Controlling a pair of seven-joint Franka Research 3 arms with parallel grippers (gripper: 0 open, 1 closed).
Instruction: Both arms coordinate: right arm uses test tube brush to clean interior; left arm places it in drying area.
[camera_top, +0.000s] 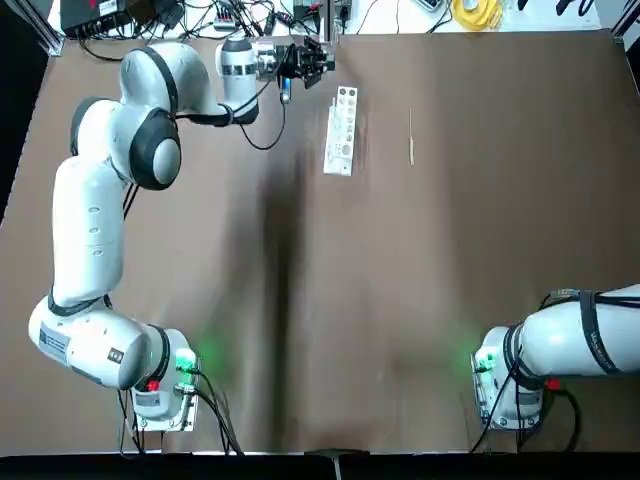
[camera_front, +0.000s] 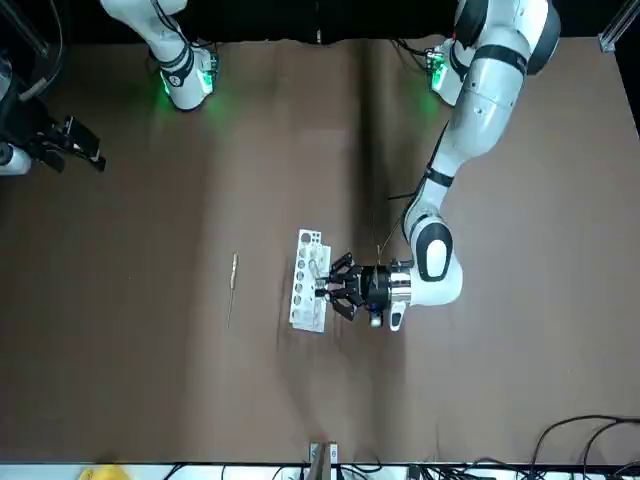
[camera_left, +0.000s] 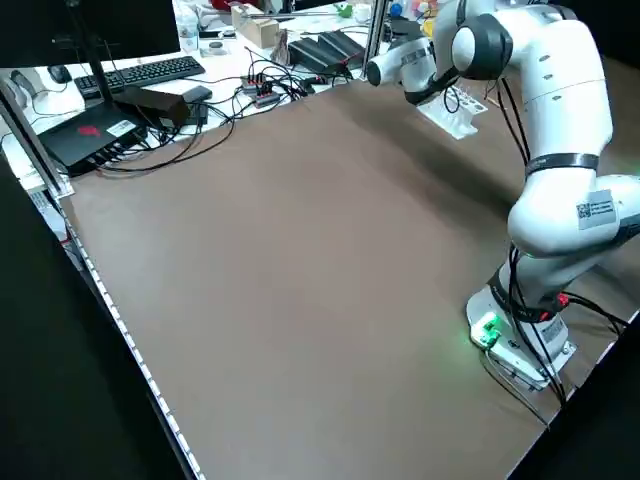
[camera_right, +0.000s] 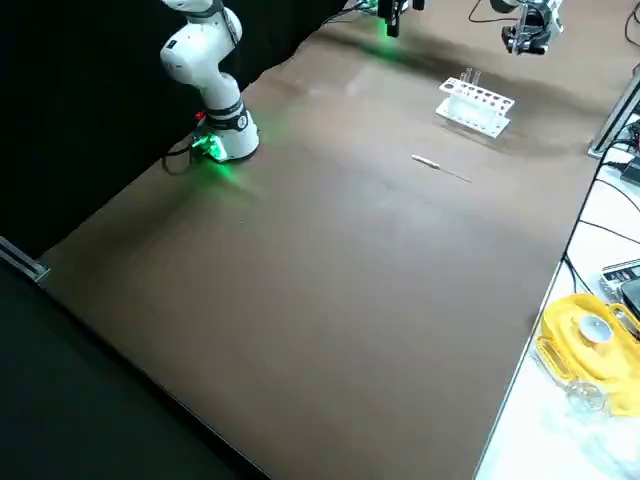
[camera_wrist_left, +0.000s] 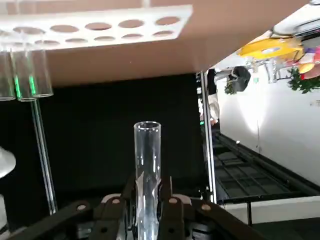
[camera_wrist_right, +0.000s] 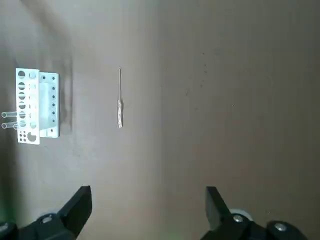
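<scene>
While the left arm (camera_top: 120, 160) stretches across the brown table (camera_top: 300, 330) to its far edge, little clutters the working space; cables (camera_top: 200, 15) and a yellow object (camera_top: 478, 12) lie past the far edge in the top view, and a keyboard (camera_left: 150, 72) and black boxes (camera_left: 95, 135) sit on a desk in the left side view; nothing stands between the drying area (camera_top: 341, 130) and the test tube brush (camera_top: 411, 137), which lie near each other but apart on the bare table; the white rack holds three clear tubes (camera_wrist_left: 25, 75) at one end, its other holes empty; dark space surrounds the table on the near side. The left gripper (camera_front: 335, 287) hovers just beside the rack, its fingers (camera_wrist_left: 172, 205) closed narrowly on a clear glass test tube (camera_wrist_left: 147, 170); the right arm (camera_top: 570, 345) sits back near its base, and the right gripper (camera_wrist_right: 149, 210) hangs high above the table, jaws spread wide and empty, the brush and rack well below it.
</scene>
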